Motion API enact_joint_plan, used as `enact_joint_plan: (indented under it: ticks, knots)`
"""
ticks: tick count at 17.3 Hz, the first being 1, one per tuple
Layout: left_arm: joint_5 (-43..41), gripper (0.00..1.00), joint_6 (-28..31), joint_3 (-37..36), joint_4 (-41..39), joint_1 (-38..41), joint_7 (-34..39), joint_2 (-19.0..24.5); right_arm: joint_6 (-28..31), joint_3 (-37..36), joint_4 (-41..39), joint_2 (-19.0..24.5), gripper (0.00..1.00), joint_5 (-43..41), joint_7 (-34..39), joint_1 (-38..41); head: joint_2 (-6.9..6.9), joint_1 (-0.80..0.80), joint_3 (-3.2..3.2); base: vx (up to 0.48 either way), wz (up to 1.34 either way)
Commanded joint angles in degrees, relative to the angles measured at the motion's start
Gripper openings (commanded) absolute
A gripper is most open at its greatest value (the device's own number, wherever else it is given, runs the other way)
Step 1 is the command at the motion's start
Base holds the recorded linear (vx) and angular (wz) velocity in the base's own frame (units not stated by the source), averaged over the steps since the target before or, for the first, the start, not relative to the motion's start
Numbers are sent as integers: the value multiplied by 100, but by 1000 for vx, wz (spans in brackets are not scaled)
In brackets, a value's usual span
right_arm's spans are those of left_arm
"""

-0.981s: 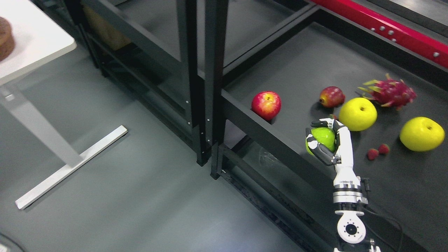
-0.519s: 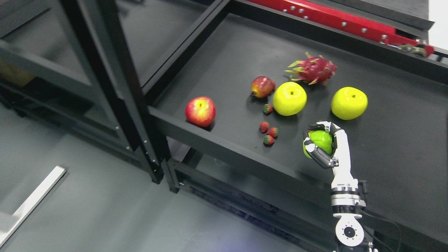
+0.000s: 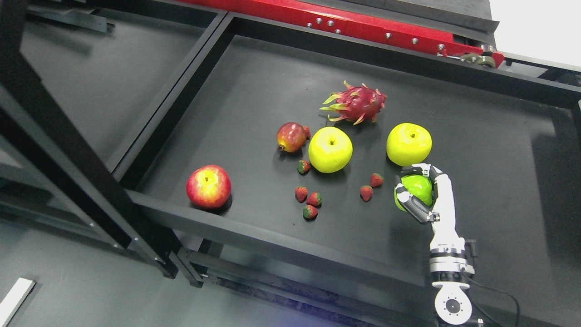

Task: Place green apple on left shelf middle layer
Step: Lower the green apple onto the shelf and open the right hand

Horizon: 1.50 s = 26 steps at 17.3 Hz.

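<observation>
The green apple [image 3: 416, 188] is in my right hand [image 3: 414, 187], whose white and grey fingers [image 3: 411, 205] curl around it. The hand is held just over the black deck of the right shelf [image 3: 490, 172], directly in front of the right-hand yellow apple [image 3: 408, 144]. Its forearm rises from the bottom edge right of the middle. The left shelf's dark layer [image 3: 91, 81] lies at the upper left, beyond a divider rail and a black upright post [image 3: 68, 150]. The left arm is out of view.
On the right shelf deck lie a red apple [image 3: 208, 186], a second yellow apple [image 3: 330, 149], a dragon fruit [image 3: 354, 103], a small red fruit [image 3: 291, 136] and several strawberries [image 3: 308, 200]. A red beam [image 3: 345, 22] runs along the back. Grey floor shows at the lower left.
The camera has swung to the right, so the whole picture slid left. My right hand keeps the green apple and now sits by the right yellow apple instead of the left one.
</observation>
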Motion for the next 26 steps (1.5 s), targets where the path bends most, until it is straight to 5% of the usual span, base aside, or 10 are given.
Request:
enact_joint_plan:
  ticks: [1,10,11,12,13,26]
  knots:
    - [0,100,-11,0,0,53,4,100,120,-196,-19,-100,0,16,-9,-71,0,0,0,177,-221]
    - [0,100,-11,0,0,53,-5,100,208,-486,78,-100,1,34,-26,-529,-1,0,0,94,-102]
    - [0,100,-11,0,0,53,4,100,217,-634,78,-100,29,-115,-70,-520,-1,0,0,40,-48]
    - [0,100,-11,0,0,53,4,100,226,-645,78,-100,84,-281,-53,-546,-1,0,0,52,-70]
    - [0,100,-11,0,0,53,-5,100,208,-636,78,-100,100,-492,-35,-537,-1,0,0,52,-70]
    - [0,100,-11,0,0,53,-5,100,103,550,447,-100,100,-1925,-342,-230,-2,0,0,22,-14]
